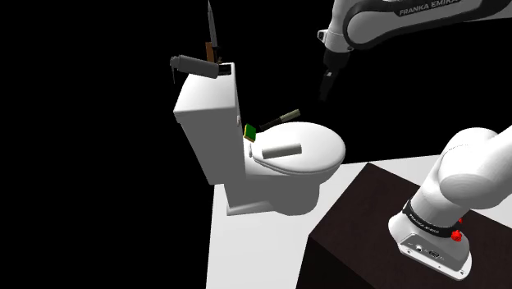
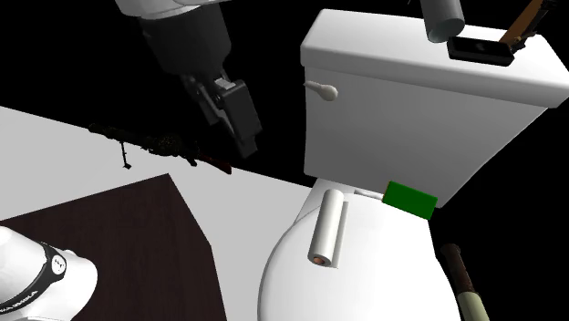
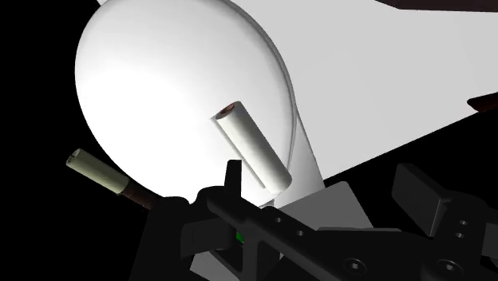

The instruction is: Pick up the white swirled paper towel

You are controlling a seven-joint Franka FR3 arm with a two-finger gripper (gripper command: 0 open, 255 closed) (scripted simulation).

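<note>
tool (image 1: 327, 84): released, jaws apart, up in the air, well apart from the roll
paper towel (image 2: 326, 228): white roll lying flat on the closed toilet lid (image 2: 383, 274), tank-side edge, near a green block (image 2: 408, 199)

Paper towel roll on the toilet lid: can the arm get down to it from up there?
Probably yes. The paper towel roll lies bare on the closed toilet lid, nothing over it; the green block sits apart beside it, and the open jaws hang above.

Shoulder view stands back, second exterior close — all three share the toilet (image 1: 209, 135).
</note>
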